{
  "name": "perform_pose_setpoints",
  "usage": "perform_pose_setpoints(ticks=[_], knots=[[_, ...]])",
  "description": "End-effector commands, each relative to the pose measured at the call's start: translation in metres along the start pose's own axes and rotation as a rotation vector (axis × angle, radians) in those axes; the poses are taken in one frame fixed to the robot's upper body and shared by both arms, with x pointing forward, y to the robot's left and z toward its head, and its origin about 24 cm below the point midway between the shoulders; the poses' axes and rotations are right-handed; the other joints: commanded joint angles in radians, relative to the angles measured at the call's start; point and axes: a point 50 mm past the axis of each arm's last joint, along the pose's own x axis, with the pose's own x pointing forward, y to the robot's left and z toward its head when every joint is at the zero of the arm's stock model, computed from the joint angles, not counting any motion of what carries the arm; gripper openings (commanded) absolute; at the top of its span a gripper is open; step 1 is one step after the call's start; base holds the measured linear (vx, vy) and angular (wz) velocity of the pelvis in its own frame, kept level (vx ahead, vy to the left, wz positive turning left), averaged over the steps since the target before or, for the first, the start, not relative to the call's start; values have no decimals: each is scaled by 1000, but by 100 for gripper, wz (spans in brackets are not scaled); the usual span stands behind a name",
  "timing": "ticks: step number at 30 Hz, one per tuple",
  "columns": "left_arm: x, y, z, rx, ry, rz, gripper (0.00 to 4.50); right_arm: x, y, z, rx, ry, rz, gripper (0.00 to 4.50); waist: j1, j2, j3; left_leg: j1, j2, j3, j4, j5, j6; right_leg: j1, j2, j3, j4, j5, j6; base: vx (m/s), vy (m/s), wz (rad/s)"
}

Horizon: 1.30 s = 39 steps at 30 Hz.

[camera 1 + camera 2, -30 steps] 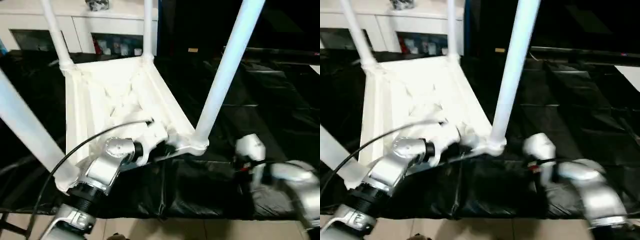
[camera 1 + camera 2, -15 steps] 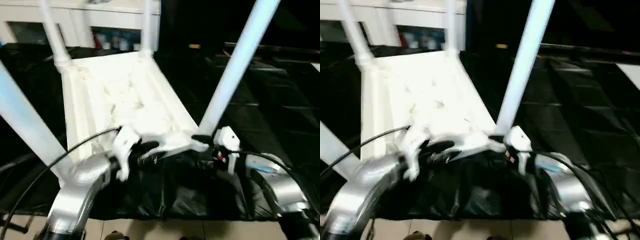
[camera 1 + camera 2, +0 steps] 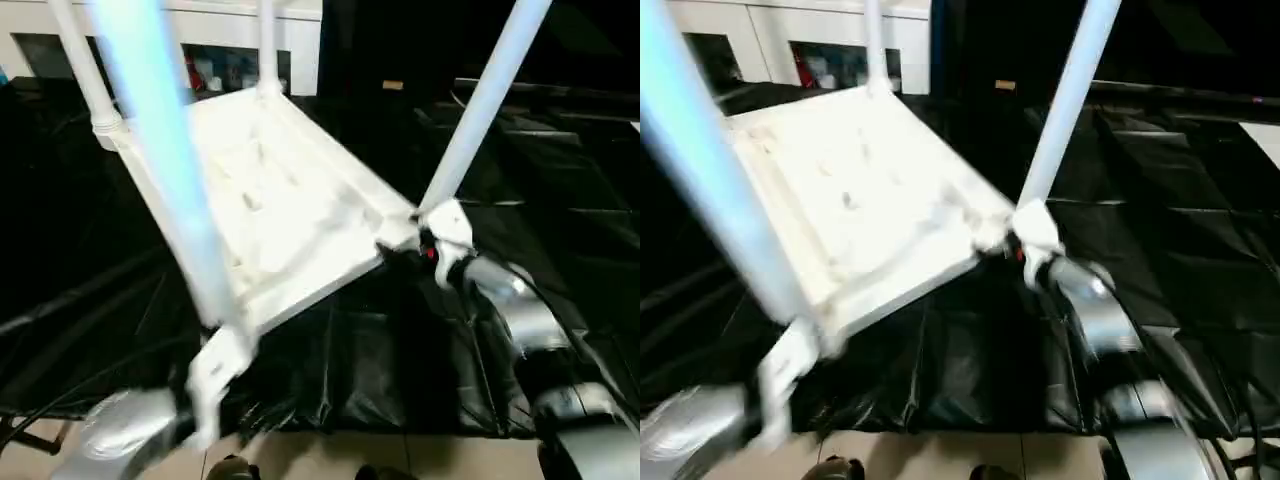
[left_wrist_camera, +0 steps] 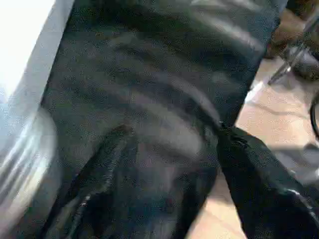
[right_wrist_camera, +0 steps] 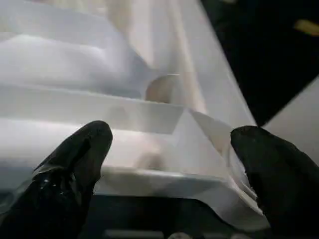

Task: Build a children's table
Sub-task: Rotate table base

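Right gripper: the right gripper [image 5: 169, 149] is standing wide apart, its two black fingers [image 5: 75, 164] flanking the corner rim of the tabletop [image 3: 270, 200] without pinching it; nothing is being held.
Left gripper: the left gripper [image 4: 164, 179] is hanging low at the near edge of the worktop [image 3: 560, 230], jaws parted over black sheeting [image 4: 149, 99], gripping nothing.
Task's thing: the children's table is lying upside down on the worktop, ribbed underside up, turning flat so its near-left corner is swinging to the right.
Surroundings: black crinkled sheeting is covering the worktop; a white cabinet [image 3: 290, 50] with glass-fronted compartments is standing behind; tiled floor [image 3: 330, 460] is showing in front.
In the way: the near-left leg [image 3: 160, 150] is crossing in front of the tabletop, hiding part of it.
Change: a second ago the left gripper was resting on the tabletop's near edge; now it is sitting lower and off it, while the right gripper is reaching the near-right corner socket [image 3: 440, 222].
Count: four legs are showing, one tabletop, two grippers.
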Motion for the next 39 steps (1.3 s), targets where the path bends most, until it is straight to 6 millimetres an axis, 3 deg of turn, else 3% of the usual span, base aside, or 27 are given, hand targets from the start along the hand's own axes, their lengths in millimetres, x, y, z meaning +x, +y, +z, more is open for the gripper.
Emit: perform_pose_setpoints(ticks=[1,2,5,6,7,9,10,12,14,15,17,19,20,21,23,27,29,30,35,39], knots=[[-15,-2,-6,14,-12,-34,323,3,-11,2,22,-5,-100,450,-7,10,-48,14,18,-6,-74,-279,10,30,-21,30,-66,-265,-162,0,0,0],[-15,-2,-6,14,-12,-34,333,3,-11,2,22,-5,-100,450,-9,8,-49,9,16,-5,-73,-264,15,31,-23,30,-63,-241,-172,0,0,0],[-33,0,-13,9,-41,20,355,7,-7,4,30,-16,-82,450,-9,10,-55,13,16,0,-65,-208,33,34,-19,31,-51,-129,-191,0,0,0],[-35,1,-14,6,-53,36,359,7,-6,4,28,-17,-75,450,-11,10,-55,9,15,1,-64,-187,42,39,-18,31,-46,-87,-203,0,0,0],[-39,2,-13,0,-71,59,366,6,-5,3,26,-17,-66,450,-8,4,-60,14,16,3,-60,-165,54,41,-18,31,-41,-53,-215,0,0,0],[-52,10,-9,-10,-146,147,387,1,-4,-3,11,-13,-46,450,-7,6,-57,13,16,6,-59,-159,65,41,-18,32,-42,-36,-226,0,0,0],[-56,12,-7,-9,-176,172,393,-1,-4,-5,9,-9,-48,450,-7,-4,-61,14,16,8,-58,-159,68,44,-18,32,-43,-39,-226,0,0,0],[-63,19,0,-9,-251,213,400,-7,-3,-13,13,4,-61,450,-5,0,-59,15,17,7,-60,-174,70,42,-19,32,-45,-69,-220,0,0,0],[-67,28,14,18,-352,225,408,-20,0,-25,-11,17,-89,450,-1,-1,-59,20,18,5,-63,-208,53,41,-19,33,-50,-132,-200,0,0,0],[-66,30,17,27,-372,220,433,-22,1,-27,-15,20,-97,450,5,-1,-59,27,19,6,-64,-234,39,36,-18,34,-55,-166,-184,0,0,0],[-64,33,20,32,-391,216,437,-24,1,-30,-15,26,-107,450,-1,-7,-60,19,18,0,-70,-262,20,42,-20,33,-54,-205,-167,0,0,0],[-55,41,27,45,-424,190,447,-27,1,-36,-3,52,-133,450,-3,-10,-62,24,17,1,-67,-277,12,36,-21,35,-58,-235,-152,0,0,0],[-55,41,27,45,-424,190,447,-27,1,-36,-3,52,-133,450,-4,-10,-62,23,14,2,-68,-277,9,36,-19,36,-59,-241,-147,0,0,0],[-46,45,33,50,-443,164,447,-27,2,-40,10,71,-148,450,-4,-9,-72,21,16,-2,-67,-275,-2,44,-23,34,-55,-235,-143,0,0,0],[-34,46,39,45,-465,115,447,-24,3,-42,6,97,-166,450,-5,-14,-71,19,14,-2,-65,-277,-9,41,-25,35,-56,-249,-137,0,0,0],[1,47,58,78,-497,34,447,-10,8,-42,-3,139,-177,450,-2,-15,-81,20,13,-1,-57,-253,-12,40,-27,34,-50,-223,-157,0,0,0],[7,47,61,85,-498,19,447,-7,11,-40,-2,138,-171,450,-3,-17,-82,14,14,-3,-56,-248,-12,44,-30,33,-47,-223,-157,0,0,0],[15,46,66,98,-501,-4,447,-2,15,-38,9,132,-153,450,-2,-13,-83,15,14,-3,-55,-245,-14,43,-30,34,-45,-219,-157,0,0,0],[52,34,90,134,-534,-150,447,18,40,-30,6,140,-65,450,-1,-4,-84,16,14,-5,-53,-256,-30,42,-30,31,-40,-191,-183,0,0,0],[80,13,106,146,-551,-293,447,26,52,-29,9,155,-45,450,-5,-4,-91,13,14,-8,-49,-232,-26,52,-31,30,-30,-118,-202,0,0,0]])
